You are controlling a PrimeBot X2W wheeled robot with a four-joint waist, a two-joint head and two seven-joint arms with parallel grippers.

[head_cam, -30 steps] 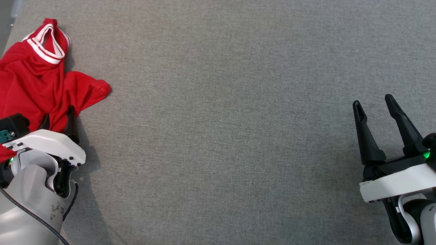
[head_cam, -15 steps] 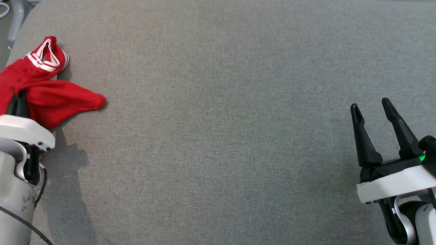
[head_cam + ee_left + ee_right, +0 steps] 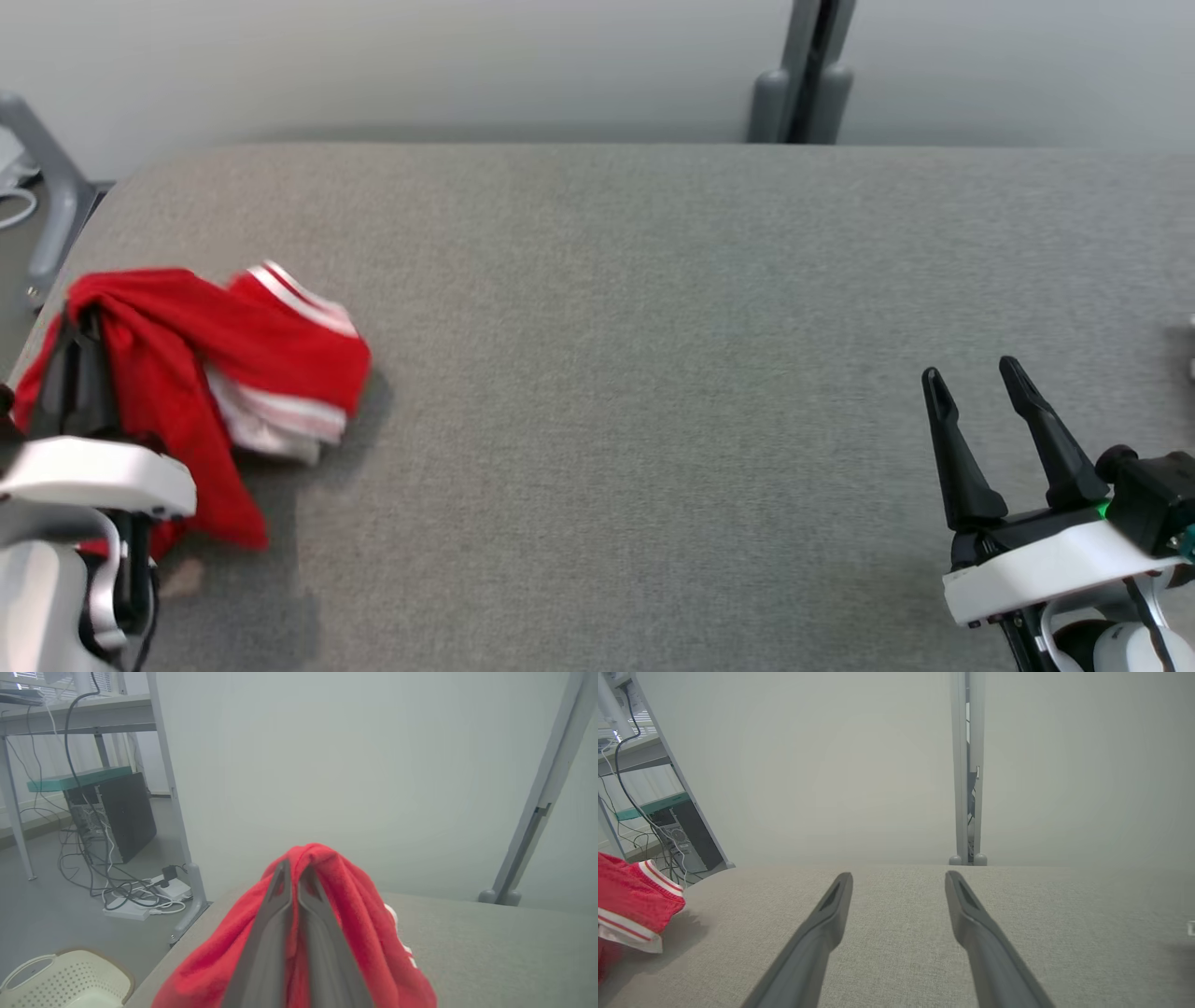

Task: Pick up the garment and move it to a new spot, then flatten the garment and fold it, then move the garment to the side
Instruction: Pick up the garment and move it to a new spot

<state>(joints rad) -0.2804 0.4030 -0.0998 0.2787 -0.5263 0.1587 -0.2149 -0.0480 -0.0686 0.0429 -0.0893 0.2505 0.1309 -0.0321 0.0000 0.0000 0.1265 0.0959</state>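
Your red garment (image 3: 280, 345) with white-striped trim sits bunched at the left side of the grey cloth-covered table (image 3: 653, 327), close to its left edge; the left gripper (image 3: 79, 322) has its fingers pressed together on a fold of it, and in the left wrist view the red cloth (image 3: 355, 891) drapes over both sides of the gripper (image 3: 292, 868); the striped band hangs to the right of the grip with a shadow on the table under it, and you cannot tell whether that part touches the surface. The right gripper (image 3: 973, 373) hovers at the near right, well apart from the garment, fingers spread and holding nothing; its wrist view shows the same gap (image 3: 899, 877) with the garment (image 3: 630, 891) far off to the left. Between the two you have a wide bare stretch of table running to the far edge; beyond that stands a pale wall with a grey post (image 3: 803, 84). Off the left edge, on the floor, lie a cream perforated basket (image 3: 60, 975), cables (image 3: 140, 900) and a black computer tower (image 3: 117, 816).
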